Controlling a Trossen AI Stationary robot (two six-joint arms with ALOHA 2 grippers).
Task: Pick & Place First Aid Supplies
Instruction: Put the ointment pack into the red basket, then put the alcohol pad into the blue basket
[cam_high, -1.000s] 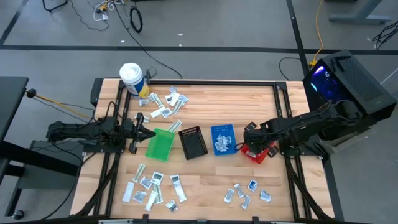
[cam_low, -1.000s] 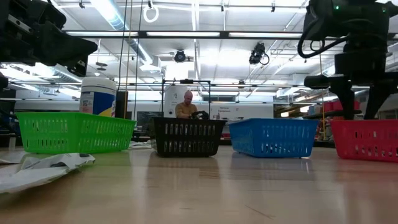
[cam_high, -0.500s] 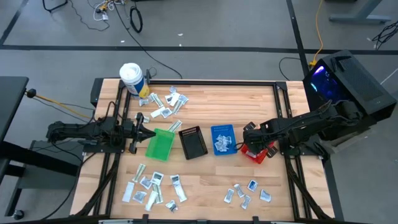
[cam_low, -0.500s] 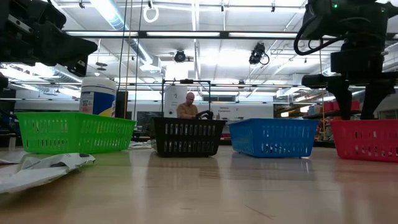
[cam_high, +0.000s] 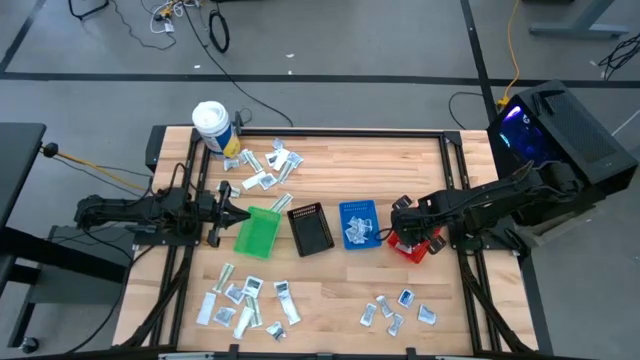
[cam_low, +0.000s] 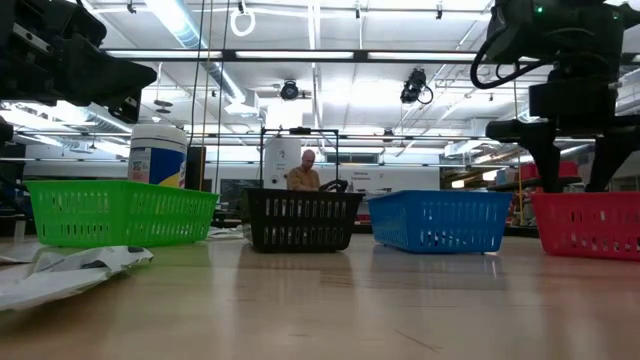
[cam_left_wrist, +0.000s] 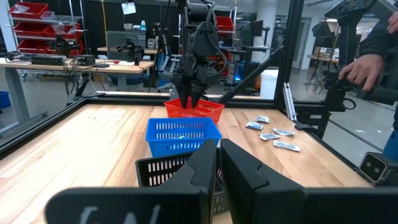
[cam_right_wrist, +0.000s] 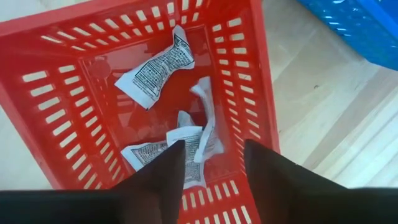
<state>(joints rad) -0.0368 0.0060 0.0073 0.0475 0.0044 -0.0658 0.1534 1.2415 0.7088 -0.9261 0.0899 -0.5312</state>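
Sachets (cam_right_wrist: 163, 66) lie in the red bin (cam_right_wrist: 56, 93); my right end effector (cam_right_wrist: 208, 163) has just parted, empty, so that drop is done.

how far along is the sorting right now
Partly done: the red bin holds a few sachets and the blue bin has some. The right gripper hangs open over the red bin, holding nothing. Three loose clusters remain on the table; the left gripper waits shut beside the green bin.

Bright, even overhead light from long ceiling strip lamps (cam_low: 190, 25) in the low view; the pale wooden table (cam_low: 330, 300) blurs near the camera, shadows soft.
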